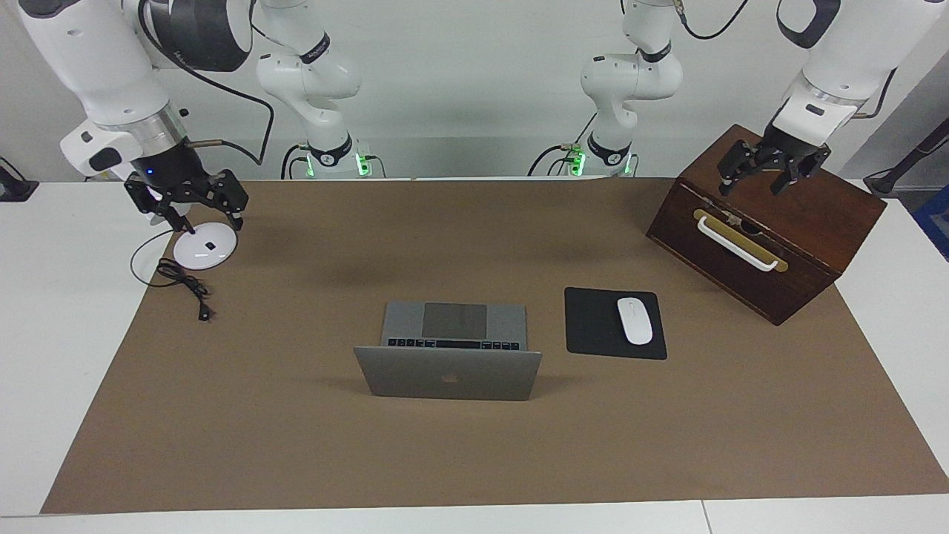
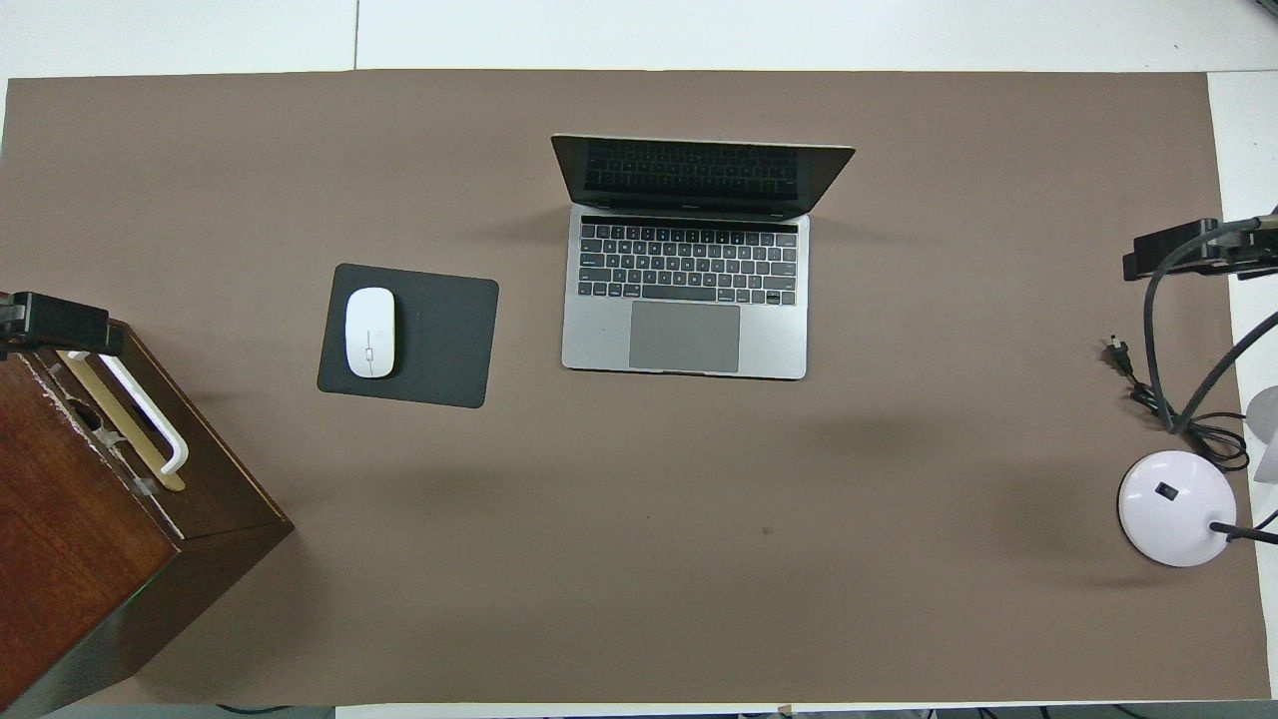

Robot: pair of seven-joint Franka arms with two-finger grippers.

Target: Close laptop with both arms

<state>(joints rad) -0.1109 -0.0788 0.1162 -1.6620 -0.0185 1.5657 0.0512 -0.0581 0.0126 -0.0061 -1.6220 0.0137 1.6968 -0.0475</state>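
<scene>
While both pincers hang apart, laptop (image 1: 448, 356) lies open.

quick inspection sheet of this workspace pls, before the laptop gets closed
surface: brown mat on a white table.
job's things: thin silver-grey laptop, lid open, screen dark.
clutter: white mouse on black mouse pad; dark wooden box with white handle; white round lamp base.
grippers: left gripper open over the box; right gripper open off to the side of the lamp base.
cables: black cord beside the lamp base.
surroundings: two more white robot arms beyond the table.
</scene>
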